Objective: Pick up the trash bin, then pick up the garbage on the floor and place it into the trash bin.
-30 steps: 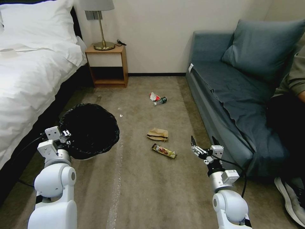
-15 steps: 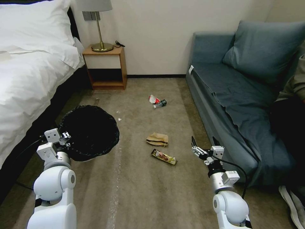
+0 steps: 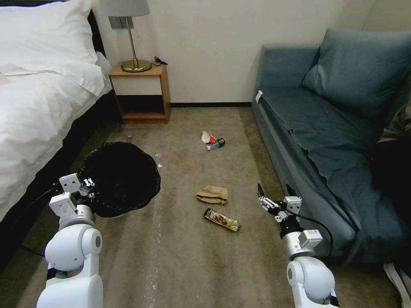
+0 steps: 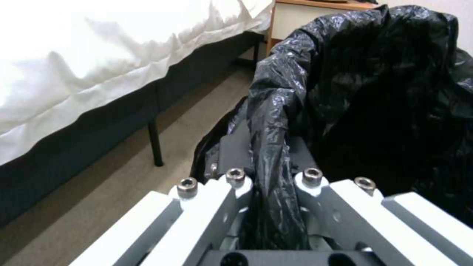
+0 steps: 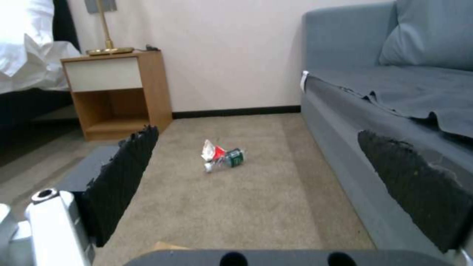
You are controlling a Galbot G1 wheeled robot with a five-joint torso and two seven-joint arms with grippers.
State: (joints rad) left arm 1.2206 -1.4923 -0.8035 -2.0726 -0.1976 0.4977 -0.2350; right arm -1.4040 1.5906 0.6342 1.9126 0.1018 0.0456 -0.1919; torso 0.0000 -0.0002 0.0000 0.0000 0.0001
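The trash bin (image 3: 120,177), round and lined with a crinkled black bag (image 4: 364,92) folded over its rim, hangs beside the bed (image 3: 38,107), with a sliver of its white body showing under the bag's lower edge. The left gripper (image 3: 87,187) has the near rim: in the left wrist view its two fingers (image 4: 231,147) are closed from either side on a pinched fold of bag and rim. Taking the bin as the landmark, the crumpled brown paper bag (image 3: 212,194) lies on the carpet (image 3: 192,256) to its right, well apart from it, and the dark-and-yellow snack-bar wrapper (image 3: 221,219) lies just beyond the paper bag, a little nearer the robot; its printing is too small to read. Farther from the bin, toward the wall, the crushed red-and-white packet (image 3: 207,137) and the small clear bottle (image 3: 216,143) with a dark green label lie touching each other; no lettering on either can be made out. The right gripper (image 3: 274,192) hovers above the carpet on the far side of the wrapper from the bin, close to the blue sofa (image 3: 325,128), its two dark fingers spread wide apart and holding nothing. Behind the bin, against the wall, stands a wooden nightstand (image 3: 139,92) carrying a brass lamp (image 3: 132,38).
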